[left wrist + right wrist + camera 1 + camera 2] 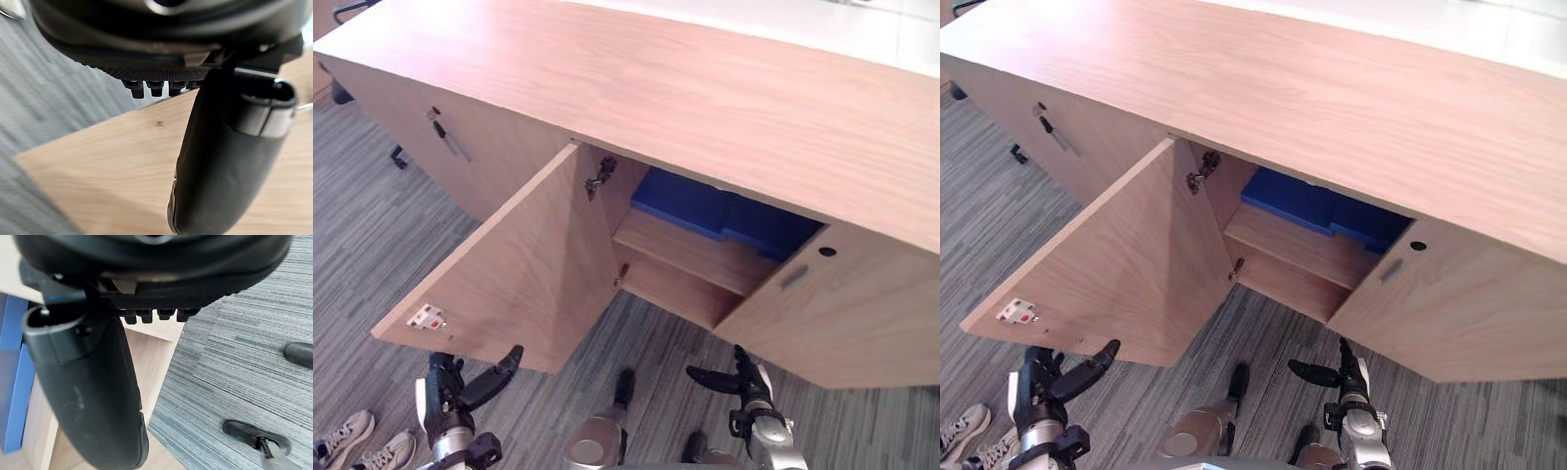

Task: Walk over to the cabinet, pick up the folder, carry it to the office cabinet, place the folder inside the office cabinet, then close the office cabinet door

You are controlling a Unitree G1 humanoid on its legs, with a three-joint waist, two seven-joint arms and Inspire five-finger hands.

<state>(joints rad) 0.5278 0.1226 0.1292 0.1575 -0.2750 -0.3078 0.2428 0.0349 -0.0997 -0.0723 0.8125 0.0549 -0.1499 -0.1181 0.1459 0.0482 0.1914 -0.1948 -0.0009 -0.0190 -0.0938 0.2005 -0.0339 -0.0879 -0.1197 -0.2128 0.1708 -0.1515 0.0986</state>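
Now shelved: folder (690, 203) is lying inside cabinet (705, 88), frame ctr, with door (519, 264) standing open at left. L hand (442, 395) & R hand (745, 385) are hanging relaxed, empty, at bottom edge.

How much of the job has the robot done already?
The blue folder already lies on the cabinet's upper shelf. The left hand and right hand hold nothing. The cabinet door stands wide open, so closing it is left.
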